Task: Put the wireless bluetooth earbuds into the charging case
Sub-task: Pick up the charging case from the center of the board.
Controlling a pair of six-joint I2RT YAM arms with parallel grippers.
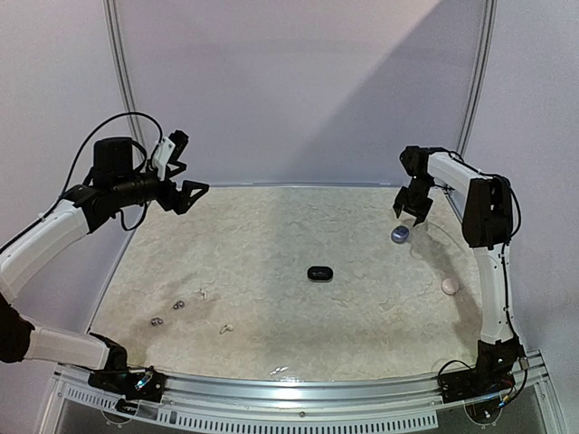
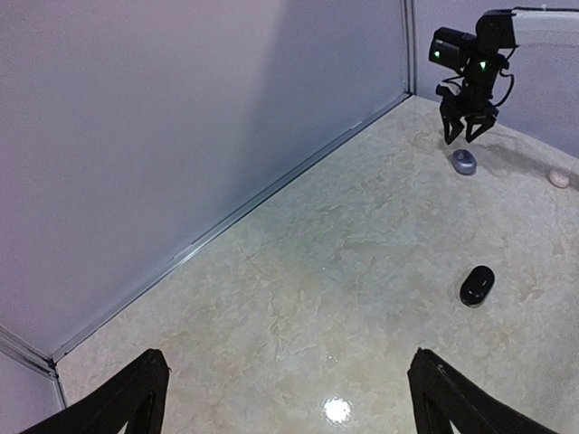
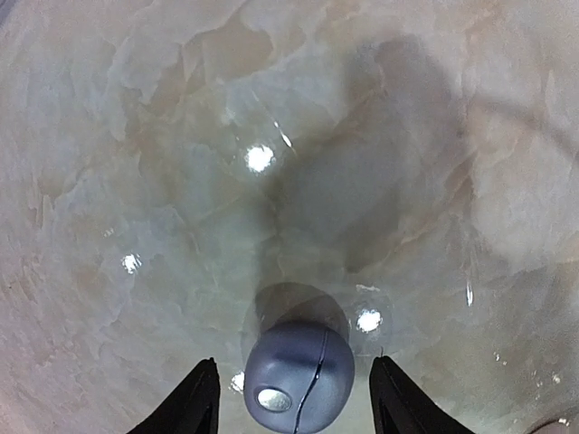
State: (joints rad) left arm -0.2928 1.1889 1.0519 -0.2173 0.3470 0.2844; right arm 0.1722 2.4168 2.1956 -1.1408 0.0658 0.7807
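Overhead view: I see the right gripper [image 1: 412, 213] poised over the far right part of the table [image 1: 271, 231], just above the blue-grey charging case [image 1: 401, 234]; the black charging case [image 1: 319, 273] lies near the table's middle; the pale pink charging case [image 1: 450, 286] lies nearer the right arm's base, well apart from both.

The earbuds [image 1: 178, 305] lie scattered at the near left, far from all three cases and from either gripper; I make out four specks, two darker and two white, too small to tell more.

Right wrist view: the blue-grey charging case [image 3: 298, 380] sits on the table between the two fingers [image 3: 197, 402]; a gap shows on each side, so the jaws stand apart around it and grip nothing; its seam and a small silvery oval face the camera.

Left wrist view: the left gripper [image 2: 289, 398] is raised high at the far left with its jaws spread wide and nothing between them; from there I see the right gripper [image 2: 469, 127] directly over the blue-grey charging case [image 2: 463, 162], with the black charging case [image 2: 477, 286] nearer and the pale pink charging case [image 2: 558, 178] at the right edge.
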